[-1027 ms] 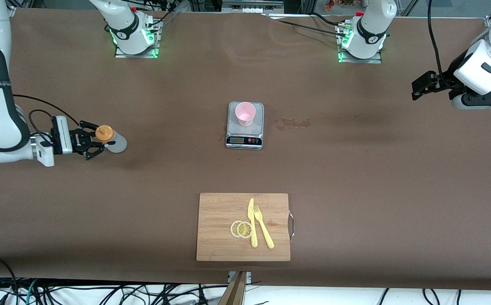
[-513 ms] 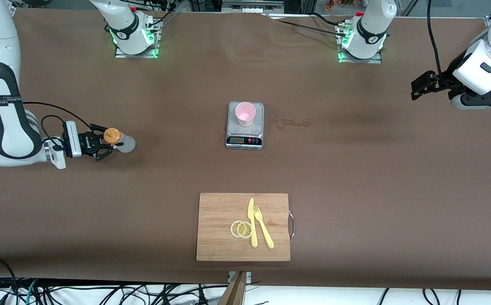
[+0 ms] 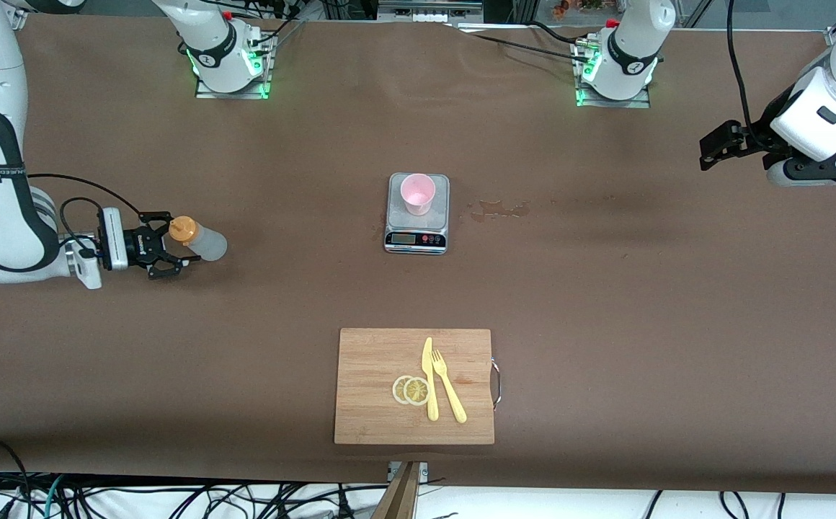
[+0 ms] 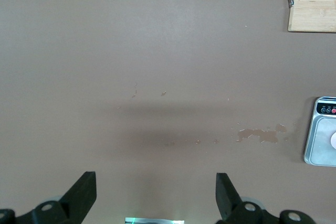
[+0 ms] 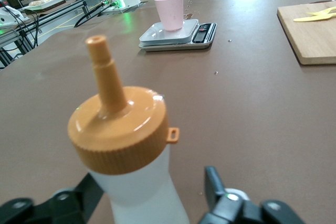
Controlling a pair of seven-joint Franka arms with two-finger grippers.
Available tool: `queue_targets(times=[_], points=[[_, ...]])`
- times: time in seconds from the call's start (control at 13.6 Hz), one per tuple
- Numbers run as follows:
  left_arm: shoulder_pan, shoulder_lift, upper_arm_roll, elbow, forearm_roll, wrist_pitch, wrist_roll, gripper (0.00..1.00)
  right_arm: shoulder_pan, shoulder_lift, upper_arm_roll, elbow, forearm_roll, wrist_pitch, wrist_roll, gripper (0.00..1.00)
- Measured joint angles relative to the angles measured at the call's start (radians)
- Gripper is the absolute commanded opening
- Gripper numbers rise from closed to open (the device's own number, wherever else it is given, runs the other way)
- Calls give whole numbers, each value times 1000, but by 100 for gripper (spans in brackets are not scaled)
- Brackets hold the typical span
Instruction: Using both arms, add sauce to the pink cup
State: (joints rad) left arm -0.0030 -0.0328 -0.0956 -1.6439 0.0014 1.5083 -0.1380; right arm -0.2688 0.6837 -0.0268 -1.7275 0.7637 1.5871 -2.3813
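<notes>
Right gripper (image 3: 171, 251): fingers stood spread beside the sauce (image 3: 198, 240), not pinching; a nudge could topple it.
Left gripper (image 3: 713, 149): waited, fingers spread, over bare table.
Pink cup (image 3: 417, 193): on the scale (image 3: 418, 216), well apart.

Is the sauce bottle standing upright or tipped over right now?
Upright: the sauce bottle stands on the table with its orange nozzle pointing up, between the open fingers of the right tool.

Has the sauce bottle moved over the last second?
Yes. The sauce bottle first crept toward the scale, then slipped slightly back; it now stands on the table, with the right gripper open around it.
</notes>
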Motion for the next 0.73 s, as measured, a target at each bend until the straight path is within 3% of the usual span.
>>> queue_targets(times=[0.44, 0.73], points=[[-8, 0, -3, 0, 0, 0, -1, 100, -16, -10, -12, 11, -17, -22, -53, 100], [-8, 0, -2, 0, 0, 0, -5, 100, -27, -18, -53, 13, -111, -26, -99, 100]])
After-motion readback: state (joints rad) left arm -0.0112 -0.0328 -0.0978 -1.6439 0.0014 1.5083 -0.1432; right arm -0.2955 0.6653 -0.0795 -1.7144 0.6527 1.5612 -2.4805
